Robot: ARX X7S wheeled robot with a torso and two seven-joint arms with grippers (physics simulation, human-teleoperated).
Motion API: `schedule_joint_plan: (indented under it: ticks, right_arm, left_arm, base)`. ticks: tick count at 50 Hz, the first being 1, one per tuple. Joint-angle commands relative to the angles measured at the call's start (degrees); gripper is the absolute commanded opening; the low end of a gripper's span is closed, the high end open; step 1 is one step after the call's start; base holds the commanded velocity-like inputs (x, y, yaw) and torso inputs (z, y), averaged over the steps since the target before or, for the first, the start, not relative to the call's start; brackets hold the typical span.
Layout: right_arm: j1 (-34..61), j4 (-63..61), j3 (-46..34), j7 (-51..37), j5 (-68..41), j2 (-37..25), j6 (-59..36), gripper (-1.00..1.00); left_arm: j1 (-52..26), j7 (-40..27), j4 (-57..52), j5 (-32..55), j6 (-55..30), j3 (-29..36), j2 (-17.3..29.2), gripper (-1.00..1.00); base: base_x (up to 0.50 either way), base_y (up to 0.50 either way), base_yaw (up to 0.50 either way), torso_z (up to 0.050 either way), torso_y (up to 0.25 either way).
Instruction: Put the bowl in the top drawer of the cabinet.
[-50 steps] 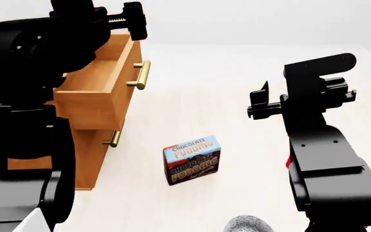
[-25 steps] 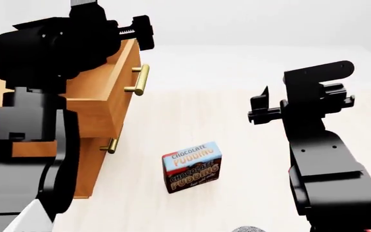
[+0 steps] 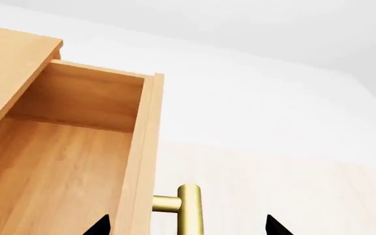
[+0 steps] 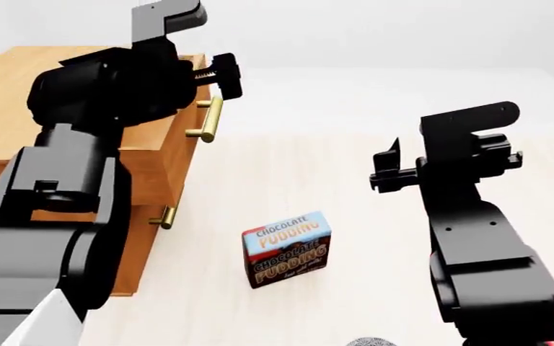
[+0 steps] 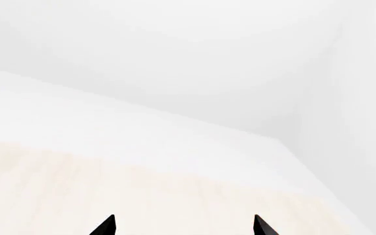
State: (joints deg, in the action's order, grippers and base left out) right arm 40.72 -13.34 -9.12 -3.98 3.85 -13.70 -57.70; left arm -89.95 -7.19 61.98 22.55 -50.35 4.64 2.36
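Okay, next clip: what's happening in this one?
A two-armed robot is working at a wooden cabinet. Its top drawer is pulled open and looks empty in the left wrist view. The left pincer is open, its tips on either side of the brass handle. The right pincer hangs open over the floor, holding nothing. A chocolate pudding box stands on the floor. The bowl barely shows at the bottom edge, not yet picked up.

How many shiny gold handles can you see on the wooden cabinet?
2. The upper brass handle sits on the pulled-out top drawer, beside the left gripper. The lower brass handle peeks out beneath it.
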Motion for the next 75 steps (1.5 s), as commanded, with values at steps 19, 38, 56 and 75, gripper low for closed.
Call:
schedule_joint_plan:
  ticks: [19,38,56,75]
  right_arm:
    - [-1.14,2.89,-0.73,0.41,-0.93,-0.97,2.27,1.0]
    - [-1.46,2.67,-1.12,0.34,-1.01,-1.76,1.73,1.0]
    - [-2.93,3.71,-0.01,0.53,-2.03,-2.34,3.32,1.0]
    - [-3.53,4.59,-0.03,0.76,-2.68,-2.78,4.25,1.0]
  left_arm:
    - [1.13,-1.1,12.05,6.28,9.36,5.2,-2.32,1.0]
    - [8.57,-9.57,-4.89,25.71,0.5,9.54,-1.32,1.0]
    - [12.74,-11.75,-5.55,39.31,3.48,19.43,-2.25,1.0]
    - [14.88,-21.66,-17.62,53.76,2.16,26.23,-2.04,1.0]
  base:
    - [0.0,0.0,0.0,0.0,0.0]
    - [0.0,0.0,0.0,0.0,0.0]
    - [0.0,0.0,0.0,0.0,0.0]
    - [0.0,0.0,0.0,0.0,0.0]
